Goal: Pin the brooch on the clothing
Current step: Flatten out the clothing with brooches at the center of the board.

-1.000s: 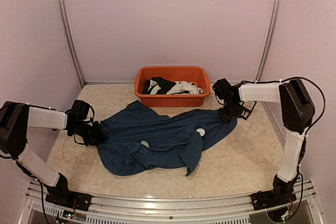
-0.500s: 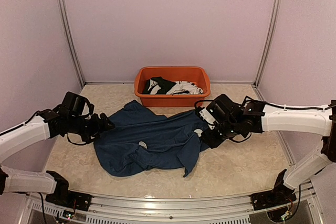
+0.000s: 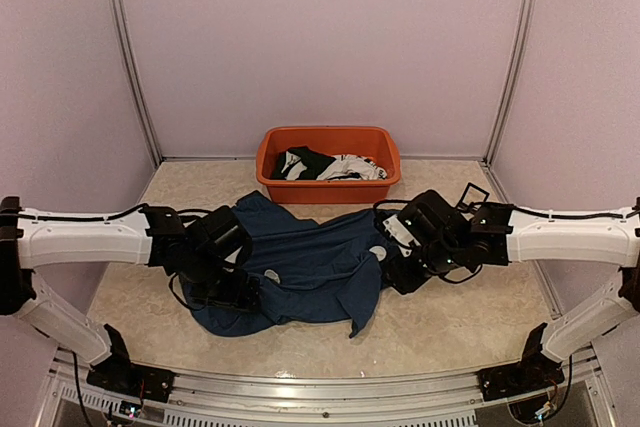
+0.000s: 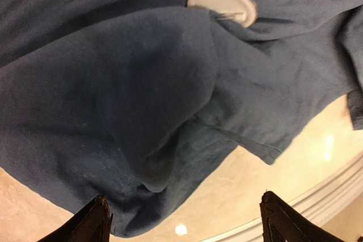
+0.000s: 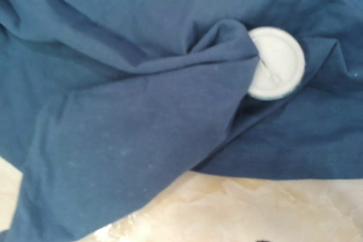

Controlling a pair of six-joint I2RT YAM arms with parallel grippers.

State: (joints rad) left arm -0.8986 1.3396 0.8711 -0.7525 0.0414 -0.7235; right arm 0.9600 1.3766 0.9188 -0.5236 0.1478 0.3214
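Navy T-shirt (image 4: 113, 83) fills most of the view, rumpled, with a thick fold running down the middle and a hemmed edge lying on the beige marbled table (image 4: 306, 157). Round white brooch (image 4: 222, 4) sits on the fabric at the top, its lower edge against the fold. Left gripper (image 4: 184, 222) is at the bottom edge, dark fingertips (image 4: 99, 219) spread wide over the shirt's lower edge, pale rail (image 4: 323, 205) at lower right.

Plain navy-blue shirt (image 3: 310, 267), no pattern. White brooch (image 5: 276, 63) showing against it. Orange tub (image 3: 270, 172), black and white clothes (image 3: 330, 167). Beige marbled table (image 3: 450, 317).
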